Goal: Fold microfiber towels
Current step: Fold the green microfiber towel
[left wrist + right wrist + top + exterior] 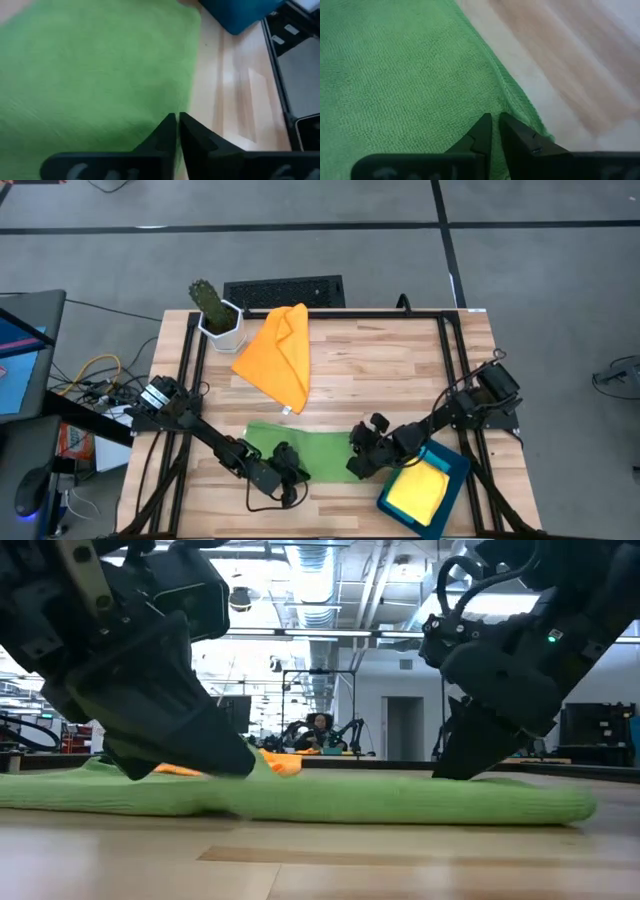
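Green towel (318, 452) lies flat as a folded strip near the front edge of the table (380, 370), between the two arms. Orange towel (280, 355) sits loosely bunched toward the back left corner, beside a potted cactus (212, 308). Yellow towel (418, 490) rests in the teal tray (452, 462) at the front right corner.

Left gripper (286, 472) is down at the front edge of the green towel, near the middle of its length; its wrist view shows the fingers (165, 137) all but closed, nothing between them, cloth edge just beside. Right gripper (362, 455) is down on the right end; its fingers (481, 131) stand a narrow slit apart over the hem. Whether any cloth is pinched there, cannot tell.

Risks, as judged from here:
- A pinch that catches only the top layer would let the fold peel open on lifting.
- With the left gripper empty, a pull from the right alone would drag the strip sideways and skew it.
- The right end lies close to the tray; a sweep that way could nudge the tray or snag the yellow towel.
- Fingertips pressed on wood may skid and bunch the cloth.
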`<state>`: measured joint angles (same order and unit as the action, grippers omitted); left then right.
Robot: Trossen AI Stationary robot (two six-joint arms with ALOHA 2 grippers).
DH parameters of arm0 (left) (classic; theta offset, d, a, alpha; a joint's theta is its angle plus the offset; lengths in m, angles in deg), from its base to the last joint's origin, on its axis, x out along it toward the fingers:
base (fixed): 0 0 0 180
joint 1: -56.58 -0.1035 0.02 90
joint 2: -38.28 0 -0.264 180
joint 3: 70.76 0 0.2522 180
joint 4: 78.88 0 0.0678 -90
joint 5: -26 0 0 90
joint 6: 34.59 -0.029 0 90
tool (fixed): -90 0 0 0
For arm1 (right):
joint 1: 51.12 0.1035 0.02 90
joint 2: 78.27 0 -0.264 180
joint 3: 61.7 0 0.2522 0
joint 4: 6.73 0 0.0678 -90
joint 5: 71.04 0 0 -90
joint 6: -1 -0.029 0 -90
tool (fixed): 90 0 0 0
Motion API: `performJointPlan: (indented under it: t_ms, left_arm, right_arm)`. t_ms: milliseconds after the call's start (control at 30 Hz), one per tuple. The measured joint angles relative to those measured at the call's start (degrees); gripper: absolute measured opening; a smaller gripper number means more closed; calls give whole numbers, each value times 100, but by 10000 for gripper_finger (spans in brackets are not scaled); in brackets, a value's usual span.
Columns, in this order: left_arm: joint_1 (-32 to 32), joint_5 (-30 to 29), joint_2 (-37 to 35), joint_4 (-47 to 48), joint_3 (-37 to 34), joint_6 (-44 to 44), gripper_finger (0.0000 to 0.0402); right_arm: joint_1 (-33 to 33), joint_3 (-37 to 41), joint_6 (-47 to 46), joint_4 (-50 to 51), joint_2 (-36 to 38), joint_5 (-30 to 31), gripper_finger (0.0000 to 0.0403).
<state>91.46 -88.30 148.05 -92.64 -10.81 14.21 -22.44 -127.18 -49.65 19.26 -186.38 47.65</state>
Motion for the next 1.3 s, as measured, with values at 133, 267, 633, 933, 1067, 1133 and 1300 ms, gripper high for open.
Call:
performJointPlan:
  t_ms: [133, 267, 633, 933, 1067, 1133, 1300]
  left_arm:
    - [-27, 7, -37, 192, -3, -11, 60]
    - [-63, 100, -339, 790, -3, 184, 108]
    - [361, -587, -717, 2951, -2, 1376, 132]
    - [601, -1157, -693, 3962, -17, 1701, 108]
    - [536, -1269, -705, 3977, -52, 1516, 103]
    - [495, -1228, -773, 3969, -55, 1374, 103]
    - [326, -1338, -1078, 3885, 51, 843, 111]
  right_arm:
    - [-19, 32, 10, 441, 127, 69, 66]
    - [-48, 42, 9, 899, 259, 183, 66]
    - [-183, 62, 248, 1089, 408, 218, 66]
    - [-229, 62, 324, 1014, 408, 317, 66]
    - [-262, 26, 493, 1056, 454, 414, 66]
    - [-225, -70, 648, 1077, 620, 512, 66]
    - [-67, -176, 865, 924, 1210, 828, 66]
